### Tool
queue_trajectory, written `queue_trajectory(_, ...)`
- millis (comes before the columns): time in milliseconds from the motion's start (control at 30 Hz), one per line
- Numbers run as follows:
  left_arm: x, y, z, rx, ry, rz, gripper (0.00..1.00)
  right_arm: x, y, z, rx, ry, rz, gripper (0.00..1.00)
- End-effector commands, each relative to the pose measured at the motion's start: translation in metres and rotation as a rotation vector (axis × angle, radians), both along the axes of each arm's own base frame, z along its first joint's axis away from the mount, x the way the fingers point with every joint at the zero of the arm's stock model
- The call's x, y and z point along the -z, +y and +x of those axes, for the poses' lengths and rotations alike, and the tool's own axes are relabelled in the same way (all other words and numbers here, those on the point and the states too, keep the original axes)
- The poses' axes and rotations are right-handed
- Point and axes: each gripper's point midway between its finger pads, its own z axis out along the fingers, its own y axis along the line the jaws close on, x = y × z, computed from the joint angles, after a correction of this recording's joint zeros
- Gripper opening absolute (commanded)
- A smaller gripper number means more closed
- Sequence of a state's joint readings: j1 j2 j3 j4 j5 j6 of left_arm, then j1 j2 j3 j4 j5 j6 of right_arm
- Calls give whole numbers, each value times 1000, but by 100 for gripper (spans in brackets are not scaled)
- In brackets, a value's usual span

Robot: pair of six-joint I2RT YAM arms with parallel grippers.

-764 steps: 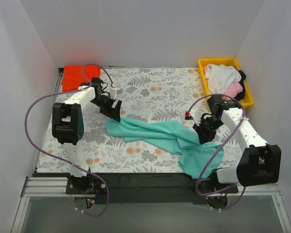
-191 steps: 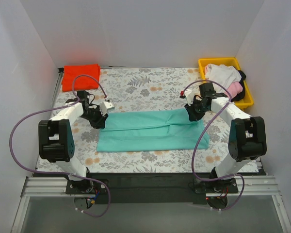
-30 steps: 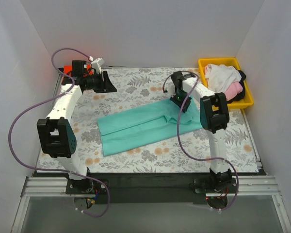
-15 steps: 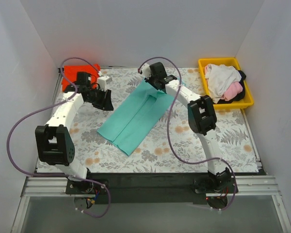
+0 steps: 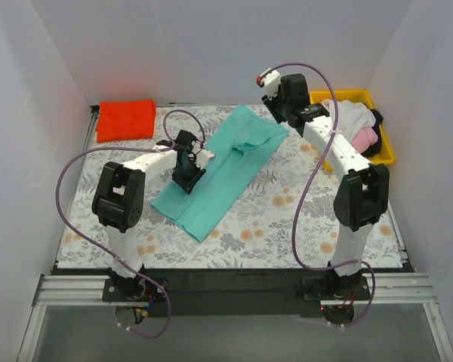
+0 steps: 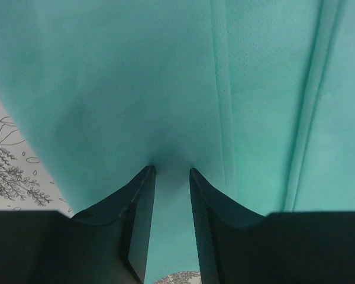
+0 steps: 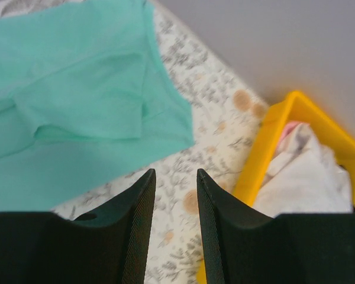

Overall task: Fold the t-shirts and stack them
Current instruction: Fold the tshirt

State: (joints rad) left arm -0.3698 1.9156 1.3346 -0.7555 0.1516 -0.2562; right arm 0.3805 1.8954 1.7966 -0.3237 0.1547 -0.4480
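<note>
The teal-green t-shirt (image 5: 226,162) lies folded into a long strip, running diagonally from the back middle toward the front left. My left gripper (image 5: 187,175) is down on its left edge. In the left wrist view its fingertips (image 6: 149,173) rest on the teal cloth (image 6: 106,71), a narrow gap between them and nothing pinched. My right gripper (image 5: 283,109) hovers open above the shirt's far end (image 7: 77,71); between its fingers (image 7: 148,177) only the patterned cloth shows. A folded red-orange t-shirt (image 5: 125,119) lies at the back left.
The yellow tray (image 5: 340,96) at the back right holds a white shirt (image 5: 347,117) with pink (image 5: 366,139) and black (image 5: 376,117) cloth under it. Its yellow wall (image 7: 278,136) is just right of the right gripper. Grey-and-orange fern-patterned cloth (image 5: 302,211) covers the table.
The right gripper has let go of the teal shirt's far end and risen toward the tray. The left gripper has moved from beside the red-orange shirt down onto the teal shirt's left edge.
</note>
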Motion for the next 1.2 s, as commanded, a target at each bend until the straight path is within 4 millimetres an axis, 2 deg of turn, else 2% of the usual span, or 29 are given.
queue_trajectory(0,-2,11,6,63,-78,171,29,49,-1,-44,-34,259,54,41)
queue_trajectory(33,7,13,-4,79,-47,197,27,57,-6,-55,-40,312,64,41)
queue_trajectory(67,12,6,-15,112,-14,197,26,60,-4,-61,-57,341,82,41)
queue_trajectory(133,17,0,-37,146,47,200,25,67,-10,-70,-58,391,108,41)
queue_trajectory(167,18,-17,-57,191,86,153,25,76,-13,-77,-55,427,108,40)
queue_trajectory(233,20,-31,-81,238,122,140,25,83,-23,-82,-40,459,118,40)
queue_trajectory(300,15,-63,-113,308,161,92,25,89,-30,-85,-29,488,120,40)
queue_trajectory(333,13,-76,-122,327,170,74,25,92,-37,-85,-15,503,132,39)
queue_trajectory(400,-2,-117,-149,364,232,-32,25,97,-44,-87,-3,530,140,39)
queue_trajectory(467,-23,-146,-156,365,274,-149,25,103,-49,-88,5,557,151,38)
queue_trajectory(500,-47,-167,-154,378,281,-250,26,108,-49,-93,2,581,155,37)
queue_trajectory(567,-81,-183,-141,356,227,-354,26,112,-39,-99,-37,617,190,36)
queue_trajectory(600,-102,-195,-127,355,160,-425,27,114,-34,-103,-50,635,202,36)
queue_trajectory(633,-117,-199,-117,313,134,-471,29,120,-25,-107,-72,663,209,34)
queue_trajectory(667,-131,-194,-99,262,89,-510,31,122,-19,-109,-84,676,212,33)
queue_trajectory(733,-149,-194,-69,181,29,-562,34,128,-2,-112,-101,701,214,31)
queue_trajectory(767,-145,-183,-47,123,25,-567,34,130,3,-111,-103,708,218,30)
queue_trajectory(833,-148,-178,-20,68,6,-572,33,139,10,-112,-101,732,213,26)
queue_trajectory(867,-129,-172,-6,23,30,-542,32,143,11,-111,-97,737,208,25)
queue_trajectory(933,-122,-172,4,-12,60,-537,30,156,10,-113,-89,766,194,22)
queue_trajectory(967,-107,-173,5,-34,113,-539,30,160,10,-114,-89,776,190,21)
queue_trajectory(1033,-92,-172,7,-75,145,-519,28,167,11,-120,-100,793,176,19)
queue_trajectory(1067,-75,-169,7,-102,185,-492,25,174,11,-126,-102,814,164,19)
queue_trajectory(1133,-59,-163,1,-141,238,-472,23,180,15,-137,-123,835,153,17)
queue_trajectory(1167,-44,-154,-5,-170,271,-453,22,187,14,-146,-125,860,143,17)
